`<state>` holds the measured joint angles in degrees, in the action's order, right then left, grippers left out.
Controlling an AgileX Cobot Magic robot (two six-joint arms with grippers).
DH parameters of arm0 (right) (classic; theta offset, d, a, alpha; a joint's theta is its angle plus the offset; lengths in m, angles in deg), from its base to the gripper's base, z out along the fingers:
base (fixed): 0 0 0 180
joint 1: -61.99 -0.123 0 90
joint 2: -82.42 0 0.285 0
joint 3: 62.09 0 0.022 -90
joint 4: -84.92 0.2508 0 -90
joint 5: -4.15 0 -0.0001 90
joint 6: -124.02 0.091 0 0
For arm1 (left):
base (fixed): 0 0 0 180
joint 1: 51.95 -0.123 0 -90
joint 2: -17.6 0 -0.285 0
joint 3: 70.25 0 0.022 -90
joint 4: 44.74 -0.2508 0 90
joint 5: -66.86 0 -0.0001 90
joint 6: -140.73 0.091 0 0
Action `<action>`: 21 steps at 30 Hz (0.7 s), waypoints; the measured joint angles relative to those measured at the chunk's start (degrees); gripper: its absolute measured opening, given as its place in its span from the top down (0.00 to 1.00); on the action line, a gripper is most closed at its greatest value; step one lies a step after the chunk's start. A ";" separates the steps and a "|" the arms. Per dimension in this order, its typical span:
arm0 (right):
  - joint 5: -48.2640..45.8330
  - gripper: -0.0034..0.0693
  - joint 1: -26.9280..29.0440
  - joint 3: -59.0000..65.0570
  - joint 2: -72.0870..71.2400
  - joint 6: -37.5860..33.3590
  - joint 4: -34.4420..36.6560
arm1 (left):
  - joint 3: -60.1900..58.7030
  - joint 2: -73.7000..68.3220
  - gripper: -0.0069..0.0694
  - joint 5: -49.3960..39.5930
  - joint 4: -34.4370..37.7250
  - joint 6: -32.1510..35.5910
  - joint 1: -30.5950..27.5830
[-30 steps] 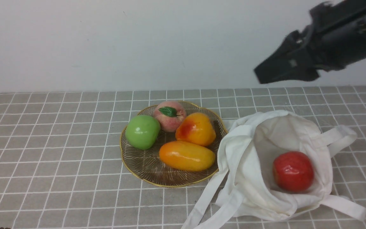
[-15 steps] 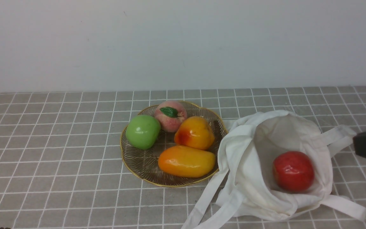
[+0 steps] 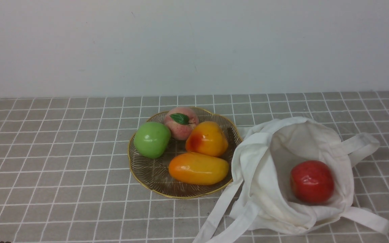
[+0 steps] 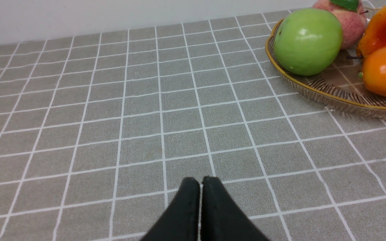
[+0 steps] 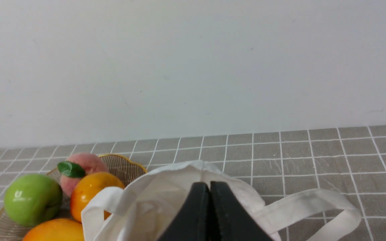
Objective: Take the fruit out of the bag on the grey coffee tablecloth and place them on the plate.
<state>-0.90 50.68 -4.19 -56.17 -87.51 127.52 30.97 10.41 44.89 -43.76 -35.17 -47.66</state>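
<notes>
1. Far left, the left claw (image 4: 201, 182) is closed with nothing between its tips, over the grey checked cloth (image 3: 62, 152). It has no part in the work at this moment.
2. On the plate (image 3: 154, 184), going left to right, sit a green apple (image 3: 152, 140), a peach (image 3: 181, 123) with a leaf, a mango (image 3: 199, 168) lying lengthwise in front, and the round orange-yellow fruit (image 3: 207, 139) behind the mango. That last one counts as done: it is out of the bag and within the rim.
3. Right of the plate, the bag (image 3: 260, 165) lies with its mouth open, its near edge close against the plate's rim. The red apple (image 3: 312, 182) is inside it, so one fruit is visibly left; deeper folds could hide more, and I cannot tell.
4. At the far right, the right claw (image 5: 209, 185) is closed and empty, away from the apple. I judge the job over half done, with the apple's pick and placing remaining.
5. As for looks, the orange-yellow fruit is glossy and plump, slightly uneven, with a deep red blush on its left side.
6. The apple is a shiny, rounded deep red with pale highlights, cradled by the off-white fabric.
</notes>
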 joint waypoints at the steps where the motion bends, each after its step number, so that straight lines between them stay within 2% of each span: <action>1: 0.11 0.97 0.00 0.00 0.00 0.00 0.30 | 0.00 0.00 0.92 0.00 0.00 0.00 0.00; 21: 0.00 0.97 0.00 0.10 0.00 0.00 0.96 | 0.00 0.00 0.92 0.00 0.00 0.00 0.00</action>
<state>-0.89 50.68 -4.09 -56.17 -87.51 128.48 30.97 10.41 44.89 -43.76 -35.17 -47.66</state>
